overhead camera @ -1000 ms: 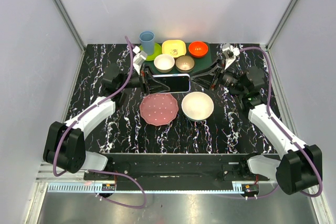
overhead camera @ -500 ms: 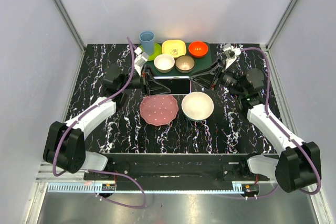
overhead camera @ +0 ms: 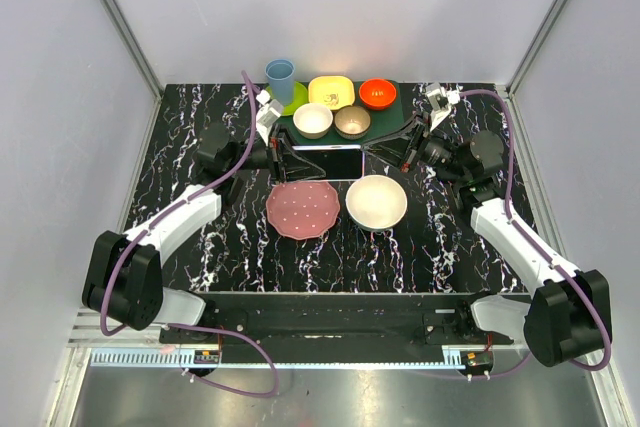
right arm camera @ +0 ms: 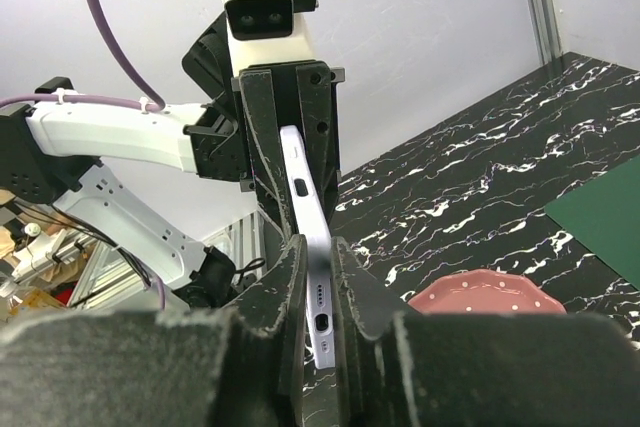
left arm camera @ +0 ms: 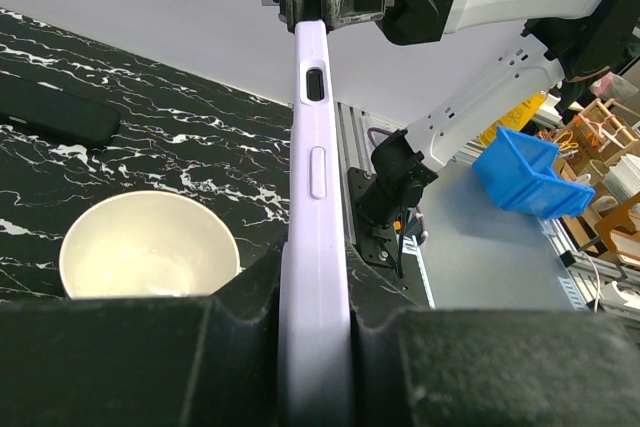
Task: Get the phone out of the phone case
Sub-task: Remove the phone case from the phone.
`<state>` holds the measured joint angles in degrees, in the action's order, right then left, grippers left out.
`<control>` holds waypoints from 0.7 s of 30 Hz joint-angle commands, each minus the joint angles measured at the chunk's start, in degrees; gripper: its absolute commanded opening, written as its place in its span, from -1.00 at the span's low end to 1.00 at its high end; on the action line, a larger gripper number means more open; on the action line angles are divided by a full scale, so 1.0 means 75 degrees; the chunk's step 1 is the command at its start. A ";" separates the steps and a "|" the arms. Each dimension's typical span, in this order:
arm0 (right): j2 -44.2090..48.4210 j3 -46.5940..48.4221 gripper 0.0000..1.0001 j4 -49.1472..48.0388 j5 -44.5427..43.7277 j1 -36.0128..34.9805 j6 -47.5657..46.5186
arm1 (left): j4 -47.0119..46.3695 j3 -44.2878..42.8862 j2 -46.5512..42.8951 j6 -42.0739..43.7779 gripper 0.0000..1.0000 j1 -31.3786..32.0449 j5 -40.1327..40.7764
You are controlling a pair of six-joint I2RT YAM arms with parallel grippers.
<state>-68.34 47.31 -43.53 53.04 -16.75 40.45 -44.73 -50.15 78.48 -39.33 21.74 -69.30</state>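
The phone point(overhead camera: 326, 159), black with a dark glossy screen, sits in the pale lavender phone case point(left arm camera: 312, 177) and hangs level above the table between both arms. In the left wrist view my left gripper point(left arm camera: 315, 292) is shut on the near end of the case, its black fingers point(left arm camera: 240, 317) pressed against both faces. At the far end my right gripper point(right arm camera: 318, 259) is shut on the case's bottom edge point(right arm camera: 322, 317), by the charging port. From above, the left gripper point(overhead camera: 288, 157) and the right gripper point(overhead camera: 385, 152) face each other across the phone.
A pink plate point(overhead camera: 302, 207) and a white bowl point(overhead camera: 376, 201) lie just in front of the phone. Behind it a dark green tray point(overhead camera: 392, 115) holds two small bowls, with a blue cup point(overhead camera: 280, 77), a yellow dish point(overhead camera: 331, 92) and a red bowl point(overhead camera: 378, 93) along the back.
The right gripper's jaws have closed onto the right end of the case, after standing partly open around it. The left gripper keeps its grip; the phone has barely moved.
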 commanded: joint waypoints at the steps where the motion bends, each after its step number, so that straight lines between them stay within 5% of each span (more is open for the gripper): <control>1: -0.0064 0.0102 -0.68 -0.0290 -0.0110 0.0042 0.0255 | -0.1043 -0.0052 -0.0175 -0.0041 -1.00 0.0066 -0.0253; 21: -0.0146 0.0255 -0.80 0.0413 -0.0544 0.0101 0.0115 | -0.3034 0.0347 -0.0186 -0.1118 -1.00 0.0066 -0.0405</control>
<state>-68.64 47.35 -42.19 52.45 -16.73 42.35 -52.64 -47.05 78.50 -44.82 21.67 -69.54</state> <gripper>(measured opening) 0.131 0.174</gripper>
